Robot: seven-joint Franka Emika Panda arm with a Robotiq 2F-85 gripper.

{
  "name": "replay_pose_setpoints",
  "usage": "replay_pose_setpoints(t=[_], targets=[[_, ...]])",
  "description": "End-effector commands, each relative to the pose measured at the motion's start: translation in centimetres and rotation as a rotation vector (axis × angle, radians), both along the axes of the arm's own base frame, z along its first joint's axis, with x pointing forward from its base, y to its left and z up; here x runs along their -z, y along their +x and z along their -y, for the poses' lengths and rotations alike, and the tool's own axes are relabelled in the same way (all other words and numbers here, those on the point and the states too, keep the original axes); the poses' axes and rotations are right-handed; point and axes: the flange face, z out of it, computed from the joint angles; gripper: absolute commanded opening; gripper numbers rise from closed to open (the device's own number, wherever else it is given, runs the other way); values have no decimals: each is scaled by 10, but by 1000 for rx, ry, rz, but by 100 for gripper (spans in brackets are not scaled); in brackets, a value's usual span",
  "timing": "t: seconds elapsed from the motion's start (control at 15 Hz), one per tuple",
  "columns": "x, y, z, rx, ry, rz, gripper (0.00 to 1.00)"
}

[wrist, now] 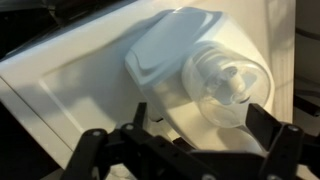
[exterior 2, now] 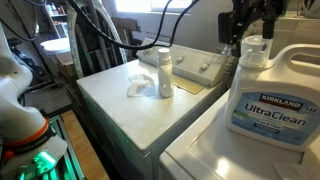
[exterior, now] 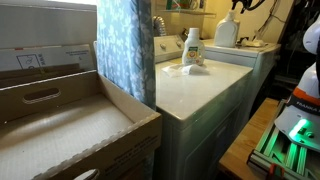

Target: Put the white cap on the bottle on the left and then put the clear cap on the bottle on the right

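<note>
The big white Kirkland detergent bottle stands on the nearer machine, also seen in an exterior view. The clear cap sits on its neck and shows from above in the wrist view. My gripper hangs just above this cap, open and holding nothing; in the wrist view its fingers are spread wide. The small bottle stands on the other machine with a white cap on top, also seen in an exterior view.
A white crumpled cloth or paper lies beside the small bottle. The machine's control panel runs along the back. A blue curtain and cardboard boxes stand beside the machines.
</note>
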Motion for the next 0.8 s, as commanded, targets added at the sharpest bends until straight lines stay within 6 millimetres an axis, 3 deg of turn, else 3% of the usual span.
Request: replay_pose_setpoints(t=[0.0, 0.73], targets=[[7, -1, 10, 4, -18, -11, 100], [10, 9, 16, -27, -95, 29, 100]])
